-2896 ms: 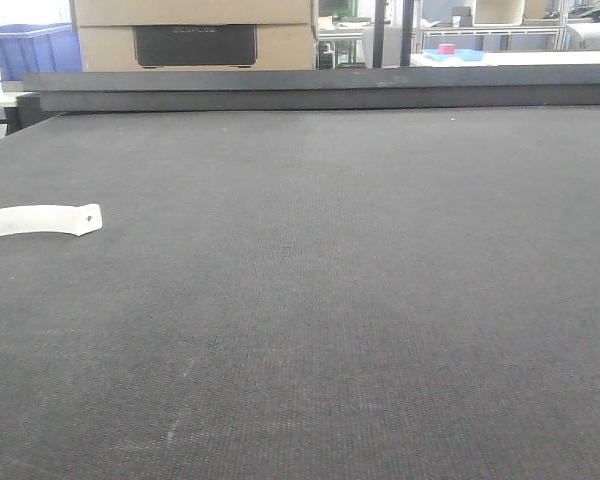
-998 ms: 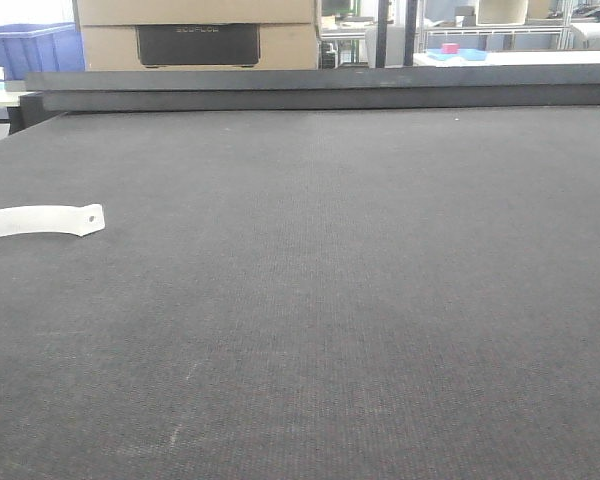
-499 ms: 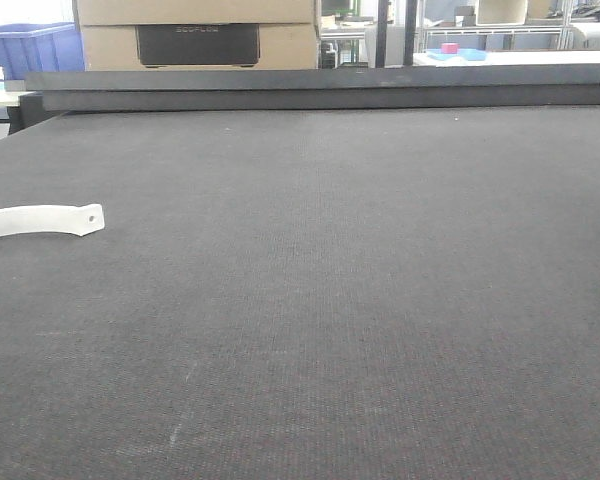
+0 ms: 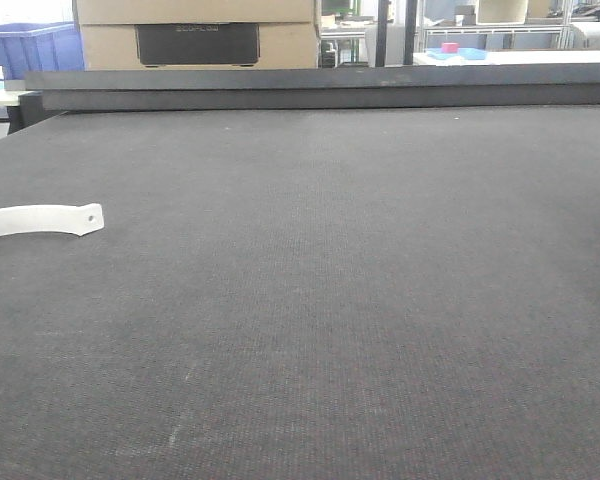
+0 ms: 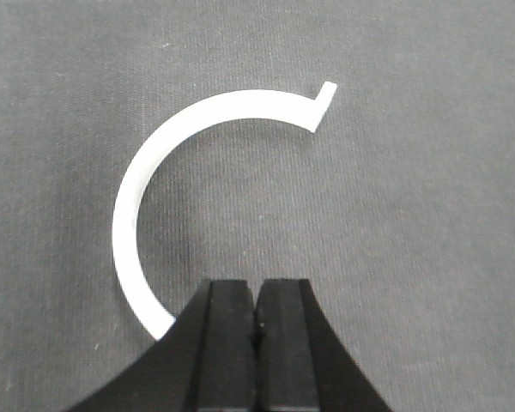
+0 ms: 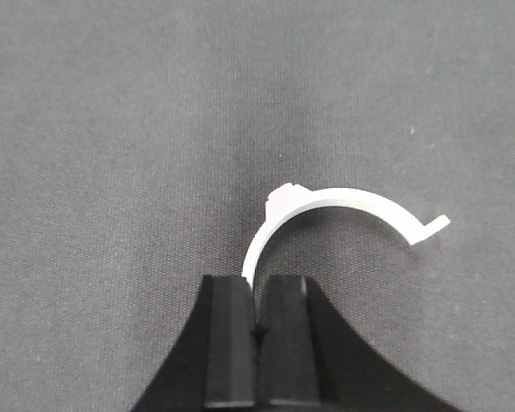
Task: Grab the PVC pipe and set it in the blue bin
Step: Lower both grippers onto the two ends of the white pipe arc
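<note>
Left gripper (image 5: 257, 290): black jaws pressed flat together, nothing between them. A white C-shaped PVC piece (image 5: 136, 215) lies flat on the dark grey mat (image 5: 412, 257). Its lower end runs just beside the outer edge of the left jaw, and its upper end has a short bent tab pointing away.

Right gripper (image 6: 259, 285): jaws narrowed to a thin slit, nothing between them, with a white PVC arc (image 6: 343, 199) lying on the mat beyond their tips. The arc curves up and out to the right and ends in a small angled tab. There is a notched lump near its top left.

Front view: neither arm shows. A flat white strip (image 4: 40, 220) with a small hole near its tip lies at the mat's left edge. Can't tell if it is one of the two wrist-view pieces. The blue bin (image 4: 30, 45) sits far back left, beyond the table, beside a cardboard box (image 4: 195, 12) with a black panel. A pink object (image 4: 450, 48) is on a shelf far back right.
</note>
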{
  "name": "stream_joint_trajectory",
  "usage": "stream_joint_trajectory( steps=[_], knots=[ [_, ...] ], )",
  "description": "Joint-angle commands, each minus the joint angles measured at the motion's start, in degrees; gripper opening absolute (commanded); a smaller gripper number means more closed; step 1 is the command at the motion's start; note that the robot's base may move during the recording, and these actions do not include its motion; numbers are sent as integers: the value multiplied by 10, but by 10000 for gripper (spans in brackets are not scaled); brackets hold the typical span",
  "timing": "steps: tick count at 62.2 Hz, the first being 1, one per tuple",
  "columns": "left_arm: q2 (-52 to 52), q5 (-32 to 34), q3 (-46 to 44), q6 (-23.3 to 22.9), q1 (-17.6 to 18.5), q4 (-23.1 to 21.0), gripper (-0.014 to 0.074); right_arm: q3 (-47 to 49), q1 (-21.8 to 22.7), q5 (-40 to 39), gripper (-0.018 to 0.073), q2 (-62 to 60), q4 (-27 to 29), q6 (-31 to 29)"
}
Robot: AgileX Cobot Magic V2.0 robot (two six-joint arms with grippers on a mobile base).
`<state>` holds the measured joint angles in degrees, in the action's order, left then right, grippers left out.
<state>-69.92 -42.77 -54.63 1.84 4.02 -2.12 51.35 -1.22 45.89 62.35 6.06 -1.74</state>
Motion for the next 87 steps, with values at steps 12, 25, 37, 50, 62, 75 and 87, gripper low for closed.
stream_joint_trajectory(
  steps=[12,25,37,50,62,75,87],
  knots=[
    [-19,37,-6,1,1,-21,-111,5,0,-63,-168,20,1,-4],
    [-20,16,-6,-10,1,-27,-111,14,0,-36,-160,55,7,-4],
    [-20,18,-6,-10,1,-39,-111,84,-8,47,-150,117,6,10],
    [-20,19,-6,-10,1,-49,-111,121,-8,121,-150,195,-3,32],
    [-20,18,-6,-10,1,-53,-111,121,-10,145,-150,252,-18,32],
    [-20,14,-6,-10,1,-53,-111,121,-19,129,-150,284,-25,32],
    [-20,12,-6,-10,1,-54,-111,121,-19,120,-116,294,-21,32]
  ],
)
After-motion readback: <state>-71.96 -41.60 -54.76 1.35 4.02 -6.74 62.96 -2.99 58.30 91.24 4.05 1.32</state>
